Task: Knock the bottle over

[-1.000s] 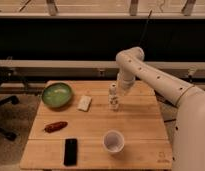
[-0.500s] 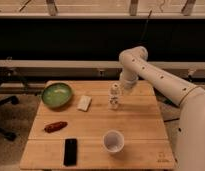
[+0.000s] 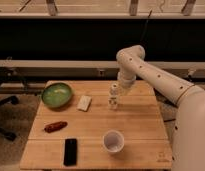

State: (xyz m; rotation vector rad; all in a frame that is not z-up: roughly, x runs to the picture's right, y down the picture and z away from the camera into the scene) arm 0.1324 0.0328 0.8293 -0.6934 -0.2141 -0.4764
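A: Entry, one camera view. The desk [image 3: 136,125] is recorded first: pale wooden planks, filling the lower half of the view, with a dark wall and a window rail behind it.

B: Noted. The white arm [image 3: 156,75] is seen entering from the right, bent at an elbow above the far edge of the desk and directed downward.

A: The tool [image 3: 115,90] is located at the arm's lower end, over the far centre of the desk. It is positioned right at the top of the bottle [image 3: 113,101]. Contact cannot be confirmed.

B: Tool state?

A: Not determinable; it is logged as unknown.

B: Remaining items, by size. A green bowl [image 3: 56,94] is placed at the far left corner. A white cup [image 3: 113,141] is set upright near the front edge, right of centre, well apart from the bottle.

A: A black phone [image 3: 70,151] is laid flat at the front, left of the cup. A whitish flat block [image 3: 84,103] is found between the bowl and the bottle. A small reddish-brown item [image 3: 55,126] is laid on the left side, between bowl and phone.

B: The bottle is entered last: small, slim, pale, standing upright at the far centre of the desk, just left of the tool.
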